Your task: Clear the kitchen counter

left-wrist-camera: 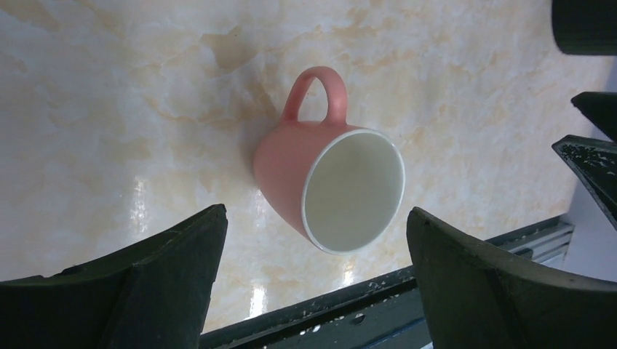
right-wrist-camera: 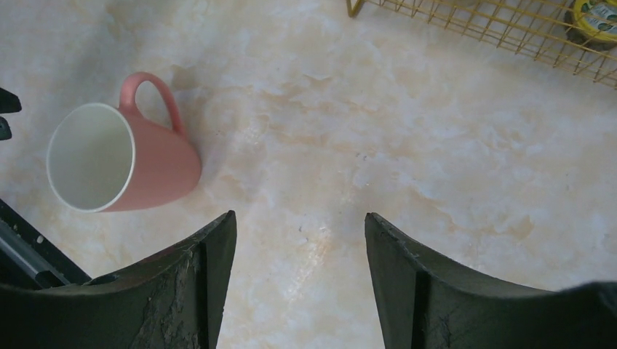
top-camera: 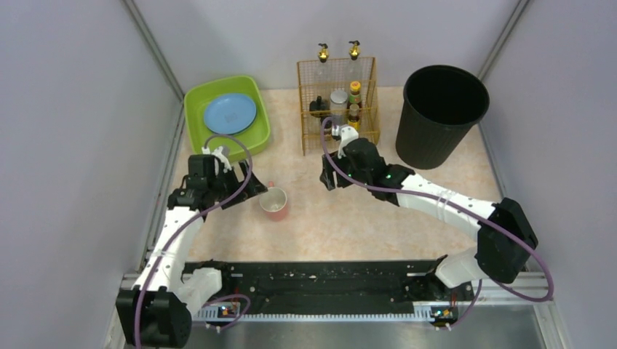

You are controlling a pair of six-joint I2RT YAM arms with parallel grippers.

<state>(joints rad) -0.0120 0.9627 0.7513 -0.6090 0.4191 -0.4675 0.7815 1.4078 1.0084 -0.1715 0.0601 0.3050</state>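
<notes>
Pink mug (top-camera: 275,203): upright on surface (top-camera: 349,218).
Left tool (left-wrist-camera: 316,214): wide open, empty, beside mug.
Right tool (right-wrist-camera: 300,218): open, empty, near mug.

A pink mug (top-camera: 275,203), matt outside and smooth glossy white within, sits on the polished, light-reflecting, marble-patterned kitchen counter (top-camera: 378,218). Along the far edge: a gold metal wire basket (top-camera: 304,138), a matt black plastic bin (top-camera: 429,138), and a shiny green plastic tub (top-camera: 193,116).

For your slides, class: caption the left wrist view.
Open left hand frames an upright pink mug on the kitchen counter.
</notes>
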